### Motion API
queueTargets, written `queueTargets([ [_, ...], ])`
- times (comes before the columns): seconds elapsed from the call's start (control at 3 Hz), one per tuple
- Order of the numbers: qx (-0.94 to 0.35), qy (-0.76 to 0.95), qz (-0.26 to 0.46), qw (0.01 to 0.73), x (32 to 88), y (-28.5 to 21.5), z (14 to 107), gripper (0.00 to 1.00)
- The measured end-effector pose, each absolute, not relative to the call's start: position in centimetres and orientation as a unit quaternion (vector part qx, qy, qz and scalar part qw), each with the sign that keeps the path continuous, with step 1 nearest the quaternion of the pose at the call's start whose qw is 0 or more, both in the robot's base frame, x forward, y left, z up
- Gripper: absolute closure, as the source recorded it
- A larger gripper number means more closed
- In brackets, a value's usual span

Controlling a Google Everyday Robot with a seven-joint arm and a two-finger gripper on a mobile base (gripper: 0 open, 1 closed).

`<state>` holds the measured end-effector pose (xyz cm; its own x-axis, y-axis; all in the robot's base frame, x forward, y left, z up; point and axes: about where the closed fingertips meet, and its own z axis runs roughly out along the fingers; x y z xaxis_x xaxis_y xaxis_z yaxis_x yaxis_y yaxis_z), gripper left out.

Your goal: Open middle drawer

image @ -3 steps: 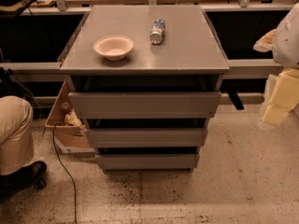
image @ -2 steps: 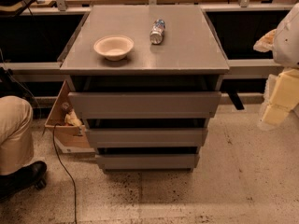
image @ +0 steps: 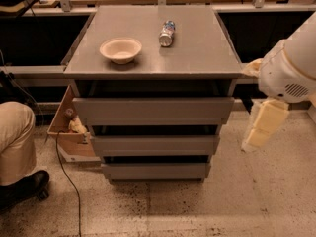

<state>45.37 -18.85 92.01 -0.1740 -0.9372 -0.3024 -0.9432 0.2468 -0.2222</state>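
Observation:
A grey cabinet (image: 197, 43) stands in the middle with three flat, handleless drawers stacked below its top. The middle drawer (image: 155, 145) is the medium-sized front, between the wider top drawer (image: 153, 111) and the narrower bottom drawer (image: 155, 170). All three fronts stick out a little in steps. My gripper (image: 262, 126), cream-coloured, hangs below the white arm shell (image: 289, 70) at the right. It is to the right of the cabinet, level with the top and middle drawers, and touches nothing.
A beige bowl (image: 121, 50) and a lying drink can (image: 167, 32) sit on the cabinet top. A cardboard box (image: 69, 127) and a black cable (image: 66, 177) lie at the left. A person's leg and shoe (image: 19, 157) are at the far left.
My arm and gripper have moved left and a little down, closer to the cabinet's right side. The drawers, bowl and can have not moved.

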Motion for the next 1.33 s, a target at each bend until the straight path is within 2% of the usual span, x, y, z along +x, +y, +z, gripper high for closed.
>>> queueTargets([
  [1.0,-0.630,0.737,0.099,0.222,46.7,-13.1,78.6,0.00],
  [1.33,-0.630,0.739,0.097,0.218,46.6,-12.9,78.5,0.00],
])
